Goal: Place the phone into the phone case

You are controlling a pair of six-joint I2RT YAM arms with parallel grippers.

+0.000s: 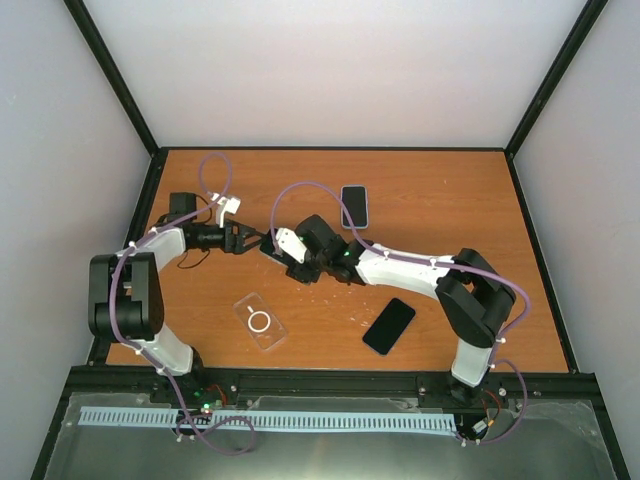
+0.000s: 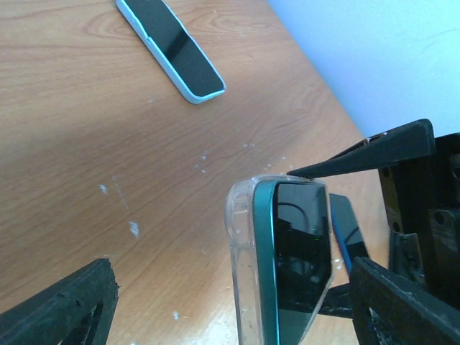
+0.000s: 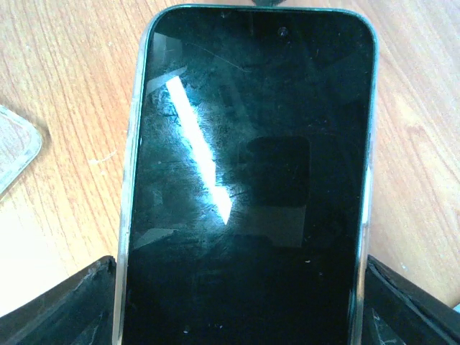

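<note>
- While my right gripper (image 3: 241,295) clamps the phone (image 3: 244,180) by its edges, a clear phone case (image 2: 241,237) hugs its back.
- My left gripper (image 2: 233,287) stands spread around both.

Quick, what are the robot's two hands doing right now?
Left gripper: open, fingers spread wide, holding nothing.
Right gripper: closed on the phone.

Pale walls (image 1: 330,70) around wooden table (image 1: 450,190)
</note>
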